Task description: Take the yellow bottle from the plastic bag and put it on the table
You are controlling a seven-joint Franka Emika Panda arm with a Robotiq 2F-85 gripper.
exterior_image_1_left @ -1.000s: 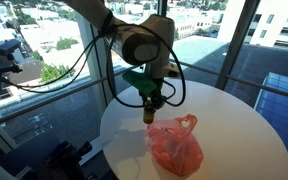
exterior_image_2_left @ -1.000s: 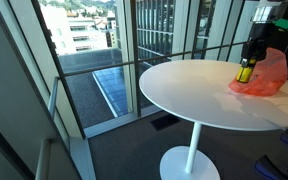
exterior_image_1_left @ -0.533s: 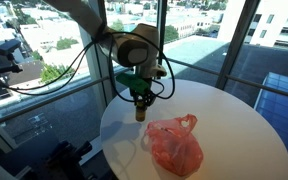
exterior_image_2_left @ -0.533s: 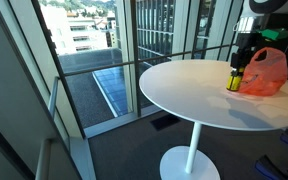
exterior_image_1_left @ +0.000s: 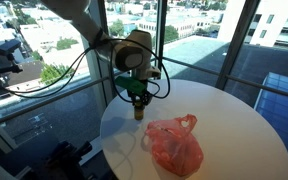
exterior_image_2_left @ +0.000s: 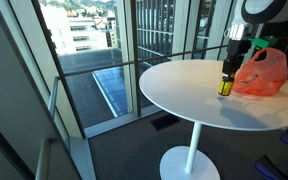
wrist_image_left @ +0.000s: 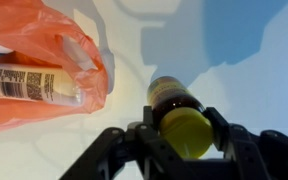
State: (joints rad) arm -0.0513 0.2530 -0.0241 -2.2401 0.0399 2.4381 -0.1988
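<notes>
My gripper [exterior_image_1_left: 137,97] is shut on the yellow bottle [exterior_image_1_left: 138,109], a small brown bottle with a yellow cap, and holds it upright at the table surface, left of the bag. In an exterior view the bottle [exterior_image_2_left: 224,84] stands beside the orange plastic bag [exterior_image_2_left: 260,72], under the gripper [exterior_image_2_left: 228,62]. In the wrist view the fingers [wrist_image_left: 217,128] clamp the bottle [wrist_image_left: 180,118] by its yellow cap, and the bag [wrist_image_left: 39,65] lies to the left with another labelled item inside. The bag [exterior_image_1_left: 174,143] rests crumpled on the white round table [exterior_image_1_left: 234,120].
The round table [exterior_image_2_left: 184,100] stands on a single pedestal next to tall glass windows with a railing [exterior_image_2_left: 104,70]. Black cables [exterior_image_1_left: 64,75] hang from the arm towards the window side. Camera gear [exterior_image_1_left: 2,55] stands at the far left.
The gripper with the yellow bottle has moved away from the bag, towards the table's window-side edge, and slightly lower. The bag has stayed put.
</notes>
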